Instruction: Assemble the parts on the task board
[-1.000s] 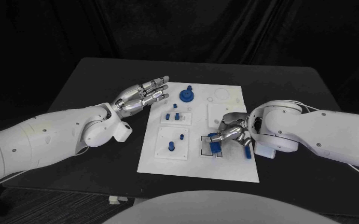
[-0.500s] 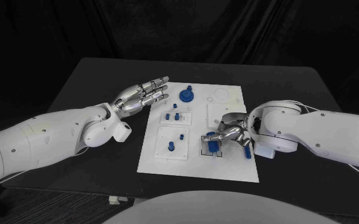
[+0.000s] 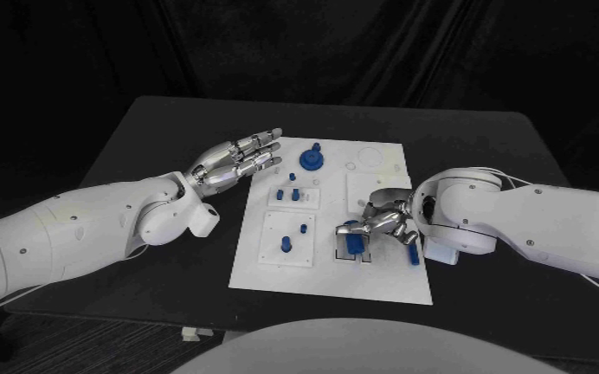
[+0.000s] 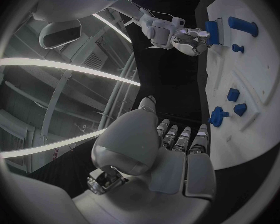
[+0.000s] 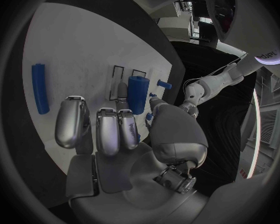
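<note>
A short, thick blue cylinder (image 3: pixel 355 238) is pinched by the right robot hand (image 3: pixel 381 221) over the outlined slots at the near right part of the white board (image 3: pixel 327 279). A slim blue bar (image 3: pixel 412 254) lies just beside it, on the board's right edge. The left robot hand (image 3: pixel 237 159) is held flat, fingers stretched out, empty, above the desk (image 3: pixel 163 132) by the board's far left corner.

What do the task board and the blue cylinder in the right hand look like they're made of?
Task board: likely matte white plastic, flat with raised square panels. Blue cylinder, held by the right hand: probably smooth moulded or printed plastic, uniform colour, faint sheen. Neither is certain.
</note>
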You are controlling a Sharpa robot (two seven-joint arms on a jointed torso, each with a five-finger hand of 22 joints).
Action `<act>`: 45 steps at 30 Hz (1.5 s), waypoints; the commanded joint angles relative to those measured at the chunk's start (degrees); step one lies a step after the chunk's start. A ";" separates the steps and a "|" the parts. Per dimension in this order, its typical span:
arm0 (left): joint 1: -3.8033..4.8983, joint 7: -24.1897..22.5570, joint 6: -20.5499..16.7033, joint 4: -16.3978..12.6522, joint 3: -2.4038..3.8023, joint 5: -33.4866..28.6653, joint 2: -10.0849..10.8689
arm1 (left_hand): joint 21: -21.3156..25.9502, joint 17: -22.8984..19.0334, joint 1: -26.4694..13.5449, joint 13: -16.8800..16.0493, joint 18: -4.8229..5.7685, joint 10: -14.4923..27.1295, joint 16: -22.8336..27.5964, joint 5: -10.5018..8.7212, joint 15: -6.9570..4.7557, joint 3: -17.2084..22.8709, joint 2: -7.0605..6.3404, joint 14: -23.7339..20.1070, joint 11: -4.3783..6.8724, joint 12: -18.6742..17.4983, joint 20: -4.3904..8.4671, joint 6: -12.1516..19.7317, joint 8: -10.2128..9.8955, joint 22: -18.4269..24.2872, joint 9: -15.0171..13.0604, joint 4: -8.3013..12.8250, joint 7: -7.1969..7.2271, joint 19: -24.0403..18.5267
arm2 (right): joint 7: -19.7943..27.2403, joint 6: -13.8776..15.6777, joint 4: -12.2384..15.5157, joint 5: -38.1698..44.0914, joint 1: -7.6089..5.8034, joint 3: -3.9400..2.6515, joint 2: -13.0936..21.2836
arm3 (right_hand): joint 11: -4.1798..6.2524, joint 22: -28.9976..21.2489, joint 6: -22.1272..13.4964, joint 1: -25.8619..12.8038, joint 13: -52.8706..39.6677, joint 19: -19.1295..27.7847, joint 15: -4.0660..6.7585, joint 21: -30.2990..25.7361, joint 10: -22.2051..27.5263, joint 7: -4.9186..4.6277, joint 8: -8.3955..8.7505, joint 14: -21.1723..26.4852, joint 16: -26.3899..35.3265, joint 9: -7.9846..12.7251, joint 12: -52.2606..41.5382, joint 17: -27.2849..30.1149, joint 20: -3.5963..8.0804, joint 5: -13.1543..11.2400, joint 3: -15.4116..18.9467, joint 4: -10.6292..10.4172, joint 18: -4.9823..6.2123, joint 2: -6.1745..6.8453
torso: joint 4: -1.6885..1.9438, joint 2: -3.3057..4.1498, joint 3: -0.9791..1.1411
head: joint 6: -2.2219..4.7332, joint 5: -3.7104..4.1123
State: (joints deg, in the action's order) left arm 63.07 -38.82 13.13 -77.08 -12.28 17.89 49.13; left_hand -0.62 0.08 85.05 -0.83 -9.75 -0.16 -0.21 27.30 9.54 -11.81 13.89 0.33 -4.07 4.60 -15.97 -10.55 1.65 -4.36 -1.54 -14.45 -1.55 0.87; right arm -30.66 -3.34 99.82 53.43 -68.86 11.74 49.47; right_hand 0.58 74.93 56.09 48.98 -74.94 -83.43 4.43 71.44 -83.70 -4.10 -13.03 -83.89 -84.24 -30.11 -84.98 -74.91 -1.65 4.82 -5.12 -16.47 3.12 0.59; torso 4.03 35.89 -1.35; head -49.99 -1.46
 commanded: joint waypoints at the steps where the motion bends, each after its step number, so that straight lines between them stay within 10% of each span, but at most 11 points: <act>1: -0.09 -2.44 0.74 0.00 0.05 -0.11 -0.08 | -0.14 0.03 0.63 -0.06 -0.48 -0.16 0.04 0.33 0.41 0.00 -0.15 -0.14 -0.29 0.22 -0.53 0.10 0.31 0.06 -0.06 0.35 -0.35 -0.04 | -0.86 -0.88 0.04 0.48 0.31 0.17 -0.08 | -0.29 9.23 -0.23 -0.49 -4.77 0.04 -0.33 -0.37 0.07 0.01 0.30 -3.81 0.32 0.07 0.19 -2.62 -0.49 -0.31 0.34 0.02 1.14 -0.07 | -0.01 0.02 0.00 | -0.01 -0.01; 14: -0.17 -2.04 1.03 0.27 0.05 -0.11 -0.23 | -0.12 0.03 0.83 -0.05 -0.46 -0.16 0.03 0.56 0.49 0.23 -0.05 -0.14 -0.31 0.18 -0.55 0.14 0.31 0.14 -0.05 0.64 -0.44 -0.04 | 0.37 0.88 0.46 0.48 0.32 0.17 0.22 | 0.24 9.08 1.80 -1.19 -5.95 0.18 0.05 -1.07 -0.68 0.68 -1.84 -3.84 0.32 -0.56 -0.50 -2.65 -0.25 -1.42 2.71 -0.04 1.28 -0.88 | 0.00 0.00 0.00 | -0.01 0.10; 29: -0.32 -1.74 1.14 0.42 0.05 -0.11 -0.23 | -0.13 0.04 0.86 -0.05 -0.45 -0.16 0.02 0.58 0.51 0.30 0.01 -0.12 -0.32 0.18 -0.55 0.16 0.30 0.12 -0.05 0.69 -0.47 -0.04 | 0.72 0.83 1.22 0.48 0.32 0.17 0.86 | 1.88 9.31 0.19 -0.90 -7.99 -0.22 1.44 -0.97 -1.93 2.55 -13.47 -3.96 0.09 -10.52 -1.65 -3.09 1.09 -1.37 7.21 -0.03 1.18 -3.39 | 0.00 0.00 -0.01 | -0.01 -0.03; 45: -0.38 -1.67 1.25 0.43 0.05 -0.11 -0.16 | -0.15 0.06 0.88 -0.06 -0.44 -0.16 -0.01 0.58 0.61 0.41 0.13 -0.09 -0.35 0.20 -0.57 0.14 0.31 -0.02 -0.05 0.75 -0.50 0.00 | 4.80 6.84 3.40 0.17 0.03 0.16 3.61 | 2.16 9.43 -1.59 -3.70 -9.49 -0.41 1.69 -0.77 -2.88 2.85 -16.63 -4.08 -0.17 -13.81 -2.42 -3.55 1.33 -0.99 9.08 -0.35 1.12 -6.45 | 0.00 0.00 0.00 | -0.01 -0.26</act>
State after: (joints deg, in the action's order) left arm 62.78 -38.83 13.72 -76.58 -12.28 17.90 49.02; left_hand -0.62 0.13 85.49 -0.81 -9.76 -0.16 -0.21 27.51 9.73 -11.34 13.90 0.13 -4.06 4.60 -15.96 -10.34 1.65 -4.30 -1.52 -13.98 -1.75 0.87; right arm -28.84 -0.73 102.73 53.67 -68.72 11.91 52.81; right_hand 2.47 74.91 54.93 45.35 -74.91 -83.95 5.74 70.55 -83.94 -1.34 -29.48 -83.86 -84.08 -43.81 -87.19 -74.91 -0.71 3.66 3.74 -16.81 4.03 -5.49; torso 4.03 35.89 -1.35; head -49.99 -1.67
